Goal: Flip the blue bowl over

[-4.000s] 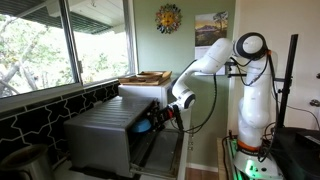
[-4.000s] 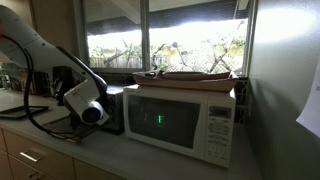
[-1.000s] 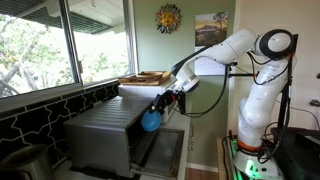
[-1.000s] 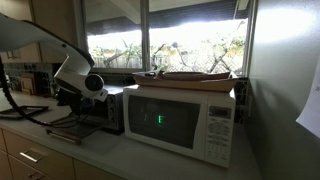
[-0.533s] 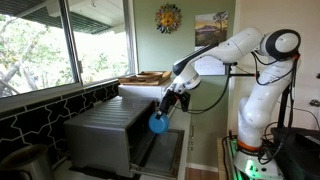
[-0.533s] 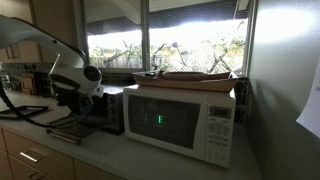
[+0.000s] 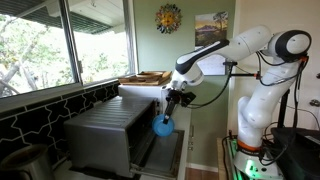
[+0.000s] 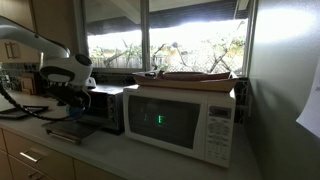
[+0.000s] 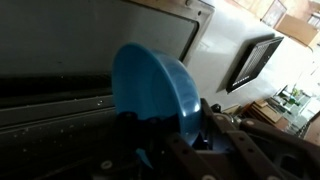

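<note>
The blue bowl (image 7: 163, 127) hangs in the air in front of the grey metal appliance (image 7: 105, 135), just off its open front. My gripper (image 7: 167, 114) comes down from above and is shut on the bowl's rim. In the wrist view the blue bowl (image 9: 150, 88) stands on edge and fills the middle. Its rim is pinched between the dark fingers (image 9: 215, 135) of my gripper (image 9: 188, 128). In an exterior view the arm's wrist (image 8: 72, 77) hovers in front of the appliance (image 8: 100, 108). I cannot make out the bowl there.
A white microwave (image 8: 182, 118) stands beside the appliance, with a flat wooden tray (image 7: 146, 77) on top. The appliance's door (image 7: 160, 152) lies open over the counter (image 8: 120, 160). Windows run along the wall behind. The robot's base (image 7: 250, 130) stands at the counter's end.
The gripper has carried the blue bowl out from the appliance's mouth and away from it, lifting it slightly. The bowl has turned with the gripper. The jaws have closed on it.
</note>
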Controlling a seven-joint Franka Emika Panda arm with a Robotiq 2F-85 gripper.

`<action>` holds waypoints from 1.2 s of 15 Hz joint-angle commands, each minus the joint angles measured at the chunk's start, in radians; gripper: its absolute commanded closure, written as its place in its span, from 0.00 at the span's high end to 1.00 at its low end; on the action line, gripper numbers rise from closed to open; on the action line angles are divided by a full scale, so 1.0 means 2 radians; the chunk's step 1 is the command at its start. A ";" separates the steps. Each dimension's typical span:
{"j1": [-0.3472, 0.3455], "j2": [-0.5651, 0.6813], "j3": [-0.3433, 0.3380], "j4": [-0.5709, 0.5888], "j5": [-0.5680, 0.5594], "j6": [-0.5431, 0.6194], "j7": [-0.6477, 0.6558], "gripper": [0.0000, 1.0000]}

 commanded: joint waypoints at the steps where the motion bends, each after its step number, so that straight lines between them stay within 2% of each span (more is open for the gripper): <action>1: 0.024 -0.030 0.011 -0.008 -0.065 0.025 -0.003 0.01; 6: 0.054 -0.040 0.021 -0.009 -0.157 0.084 0.001 0.01; 8: 0.074 -0.027 -0.004 0.001 -0.153 0.079 0.011 0.01; 9: 0.079 -0.027 -0.006 0.001 -0.155 0.083 0.014 0.06; 11: 0.084 -0.027 -0.012 0.001 -0.154 0.082 0.013 0.06; 12: 0.085 -0.026 -0.015 0.001 -0.154 0.082 0.013 0.01; 14: 0.079 -0.026 0.001 0.000 -0.216 0.081 0.011 0.01; 18: 0.101 -0.024 0.006 0.001 -0.320 0.083 0.011 0.01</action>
